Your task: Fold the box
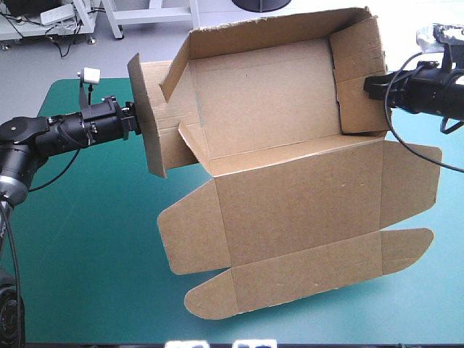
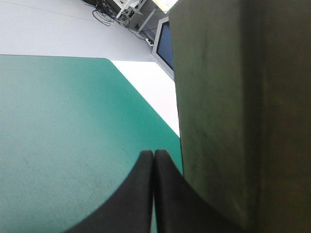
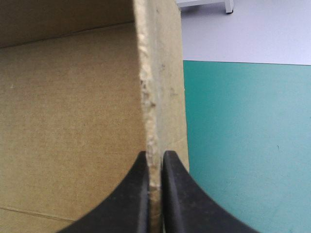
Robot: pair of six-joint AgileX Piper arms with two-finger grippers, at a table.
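The brown box (image 1: 290,196) is held up above the table as an open tray with raised walls, its lid and rounded flaps spread toward the front edge. My left gripper (image 1: 133,119) is at the outer face of the tray's left side flap. In the left wrist view its fingertips (image 2: 154,154) meet with nothing between them, and the board (image 2: 233,107) stands right beside them. My right gripper (image 1: 368,88) pinches the tray's right end wall. The right wrist view shows that wall's rough edge (image 3: 151,97) between the nearly shut gripper (image 3: 155,156).
The teal-green cover (image 1: 87,239) lies bare to the left of and in front of the box. The table's rounded far left corner (image 2: 109,60) shows, with floor beyond it. The lid's front flap (image 1: 217,301) reaches close to the front edge.
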